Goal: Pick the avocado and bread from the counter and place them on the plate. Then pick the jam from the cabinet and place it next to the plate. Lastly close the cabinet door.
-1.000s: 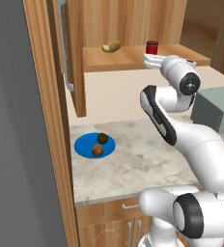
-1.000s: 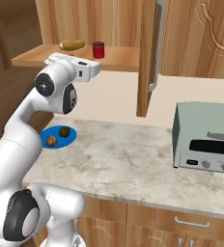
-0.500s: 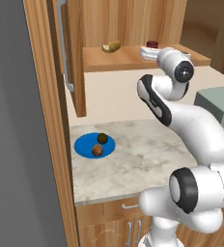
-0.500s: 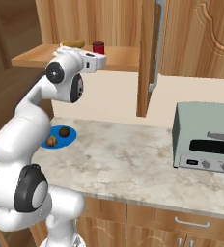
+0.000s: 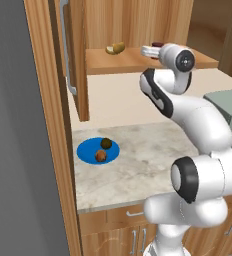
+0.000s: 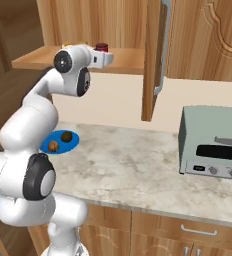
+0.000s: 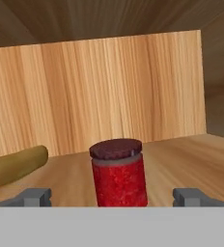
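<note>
Left base view: the blue plate (image 5: 87,149) is seen on the tabletop (image 5: 148,160) with the avocado (image 5: 106,143) and the bread (image 5: 101,156) already lying on it. The pincer (image 5: 147,50) is held at the shelf of the open cabinet (image 5: 70,55), just in front of the jam (image 5: 156,45), of which only a sliver is seen. Against the frame a second ago, the hand is found raised from below the shelf edge to shelf height.

Right base view: the jam (image 6: 102,47) is seen on the shelf directly behind the pincer (image 6: 108,57); here too the hand is found higher and closer to the shelf than before.

Hand view: the jam (image 7: 119,172) stands upright and centred between the spread fingertips (image 7: 35,195), untouched, with a yellowish lump (image 7: 15,165) lying beside it. The grasp is best made by advancing straight until the jar body, not the lid, is bracketed, then closing squarely so the jar is not tipped or pushed toward the back wall.
</note>
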Robot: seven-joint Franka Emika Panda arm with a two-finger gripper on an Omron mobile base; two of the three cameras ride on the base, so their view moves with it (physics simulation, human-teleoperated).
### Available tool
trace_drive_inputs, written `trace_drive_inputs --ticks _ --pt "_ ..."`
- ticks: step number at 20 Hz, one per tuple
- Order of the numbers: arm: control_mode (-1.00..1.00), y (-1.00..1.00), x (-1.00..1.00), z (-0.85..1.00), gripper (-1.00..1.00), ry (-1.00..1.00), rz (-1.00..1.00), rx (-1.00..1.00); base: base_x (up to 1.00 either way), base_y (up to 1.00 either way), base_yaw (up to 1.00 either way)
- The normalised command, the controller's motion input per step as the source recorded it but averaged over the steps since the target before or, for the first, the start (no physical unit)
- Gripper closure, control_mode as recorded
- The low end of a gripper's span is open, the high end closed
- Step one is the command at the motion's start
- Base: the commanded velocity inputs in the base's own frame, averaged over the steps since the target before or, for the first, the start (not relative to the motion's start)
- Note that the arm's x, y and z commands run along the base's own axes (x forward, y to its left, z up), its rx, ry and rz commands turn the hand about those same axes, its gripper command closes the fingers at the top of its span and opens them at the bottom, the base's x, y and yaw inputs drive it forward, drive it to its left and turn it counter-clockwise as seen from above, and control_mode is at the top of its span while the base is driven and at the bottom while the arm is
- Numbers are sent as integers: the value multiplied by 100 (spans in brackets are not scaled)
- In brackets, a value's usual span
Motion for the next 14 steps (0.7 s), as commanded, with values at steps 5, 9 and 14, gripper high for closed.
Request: trace_drive_inputs --ticks 5,9,14 --pt "-100 -1 31 0 -100 9 0 -2 0 0 0" --pt "-100 -1 38 0 -100 8 0 -2 0 0 0" --pt "-100 -7 27 -11 -100 3 0 -4 0 0 0"
